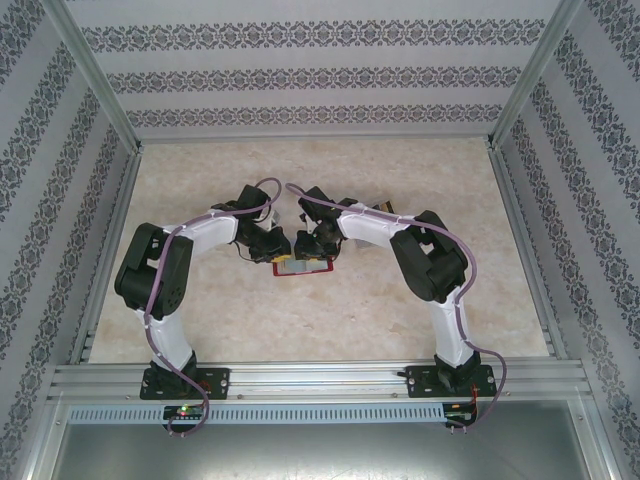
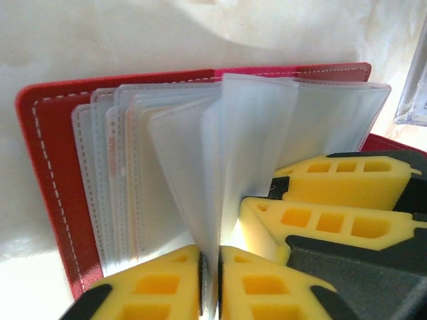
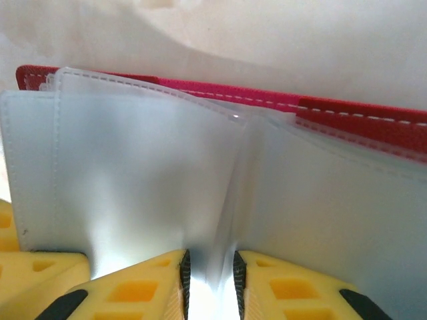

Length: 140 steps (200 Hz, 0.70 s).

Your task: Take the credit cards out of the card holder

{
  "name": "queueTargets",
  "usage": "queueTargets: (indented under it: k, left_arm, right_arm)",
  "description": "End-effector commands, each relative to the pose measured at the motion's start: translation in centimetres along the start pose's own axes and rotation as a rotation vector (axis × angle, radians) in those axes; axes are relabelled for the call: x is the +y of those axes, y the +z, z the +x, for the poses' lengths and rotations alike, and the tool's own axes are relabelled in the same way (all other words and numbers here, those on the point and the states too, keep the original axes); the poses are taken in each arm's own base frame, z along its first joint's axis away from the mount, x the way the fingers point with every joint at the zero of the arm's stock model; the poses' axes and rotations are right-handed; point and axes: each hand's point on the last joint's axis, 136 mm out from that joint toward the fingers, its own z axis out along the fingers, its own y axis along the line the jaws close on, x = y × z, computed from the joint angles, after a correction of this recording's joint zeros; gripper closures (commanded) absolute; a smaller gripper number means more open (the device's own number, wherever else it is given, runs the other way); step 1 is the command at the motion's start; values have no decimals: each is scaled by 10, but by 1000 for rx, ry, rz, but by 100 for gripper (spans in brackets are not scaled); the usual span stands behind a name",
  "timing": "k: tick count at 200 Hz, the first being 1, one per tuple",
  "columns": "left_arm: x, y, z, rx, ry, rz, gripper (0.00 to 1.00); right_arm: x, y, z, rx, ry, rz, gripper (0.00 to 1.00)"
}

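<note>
Red card holder (image 1: 303, 266) lies open in the middle of the marbled counter (image 1: 350, 320); the left pincer (image 2: 210, 257) is clamped shut on one of its clear sleeves (image 2: 260, 133), the right pincer (image 3: 209, 260) is slightly open over another sleeve beside it.

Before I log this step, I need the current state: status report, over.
Left hand pinching a clear sleeve. Right hand slightly open over neighbouring sleeves. Card holder open on table. Hands crowded close together.

Card holder (image 2: 50, 167) red, white-stitched; sleeves (image 2: 267, 133) frosted clear; finger pads (image 2: 180, 261) yellow; table (image 1: 400, 310) marbled beige; walls (image 1: 320, 70) white, grey floral bands.
</note>
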Motion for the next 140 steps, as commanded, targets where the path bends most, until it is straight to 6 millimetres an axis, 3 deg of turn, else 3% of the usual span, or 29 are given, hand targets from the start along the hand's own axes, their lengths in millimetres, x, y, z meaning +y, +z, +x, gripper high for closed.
queueTargets:
  k: [1,20,45,92,140]
  left_arm:
    - [-7,-11,-1,-26,39,-15,91]
    - [-7,-12,0,-26,44,-19,98]
    - [-12,-14,-2,-31,44,-1,98]
    - [-50,-21,1,-9,67,176,66]
    - [-82,-22,1,-3,84,284,59]
  right_arm:
    - [-18,-3,3,-3,55,34,71]
    - [-1,-19,-3,-55,60,-34,69]
    - [9,-37,-8,-103,60,-70,67]
    - [10,-68,-12,-215,68,-131,62]
    - [-11,-92,-12,-316,116,-109,62]
